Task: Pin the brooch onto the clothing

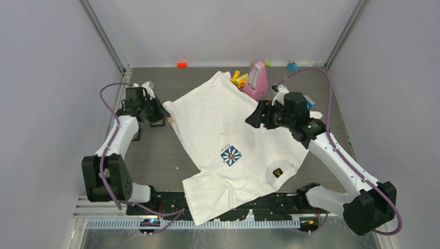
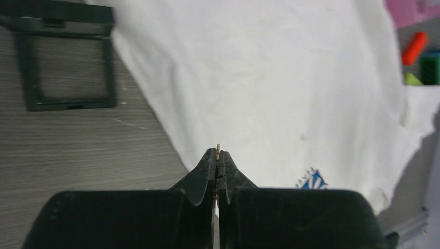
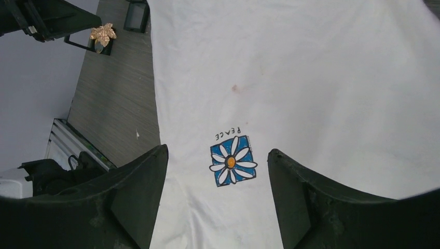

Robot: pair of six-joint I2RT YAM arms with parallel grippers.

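The white T-shirt [image 1: 228, 124] lies spread on the table, its blue-and-white daisy print [image 1: 231, 155] facing up and its black neck label [image 1: 278, 173] near the front right. My left gripper [image 1: 164, 118] hovers at the shirt's left edge, shut on a thin gold leaf-shaped brooch [image 3: 102, 34]. Only the brooch's edge [image 2: 218, 147] shows between the shut fingertips in the left wrist view. My right gripper [image 1: 254, 118] is open and empty above the shirt's right side. The daisy print [image 3: 232, 161] shows between its fingers [image 3: 150, 171].
A pink object [image 1: 258, 80] and coloured blocks [image 1: 239, 79] stand at the back by the shirt's far edge. A red block [image 1: 181, 64] and a blue block [image 1: 292, 66] lie by the back wall. A black square frame [image 2: 28, 72] lies on the table left of the shirt.
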